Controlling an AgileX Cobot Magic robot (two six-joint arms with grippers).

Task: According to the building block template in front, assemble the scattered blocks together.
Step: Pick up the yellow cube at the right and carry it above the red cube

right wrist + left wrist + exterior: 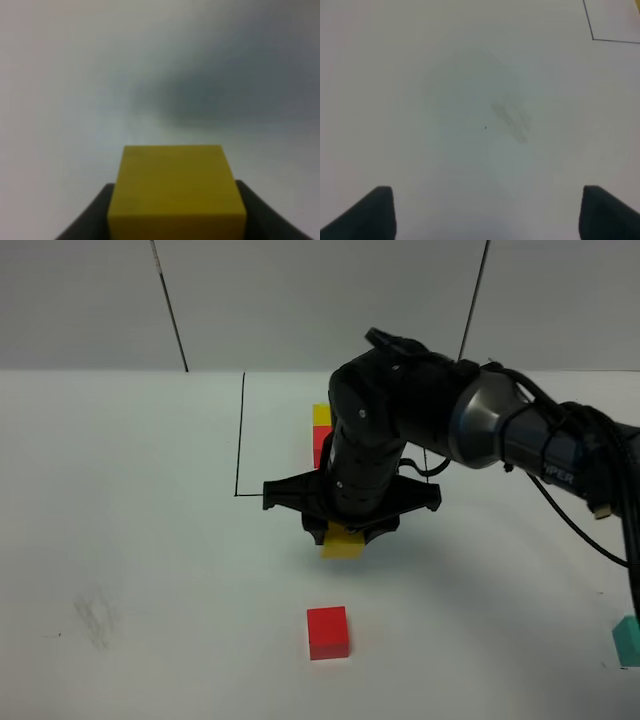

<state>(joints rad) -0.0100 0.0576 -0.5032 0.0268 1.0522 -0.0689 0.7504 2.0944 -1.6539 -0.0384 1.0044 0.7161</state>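
Observation:
My right gripper (345, 532) reaches across the middle and is shut on the yellow cube (343, 542). In the right wrist view the yellow cube (176, 192) sits between the dark fingers (90, 217). It is held clear of the table. The red cube (327, 632) lies nearer the front, apart from it. The teal cube (628, 640) lies at the right edge. The template (320, 430) shows its yellow and red cubes behind the arm, inside the black drawn rectangle (242, 430); its teal cube is hidden. My left gripper (487, 212) is open and empty over bare table.
The right arm (470, 425) covers most of the framed area. A faint grey smudge (97, 618) marks the table at the left, also showing in the left wrist view (512, 117). A corner of the drawn rectangle (593, 38) shows there too.

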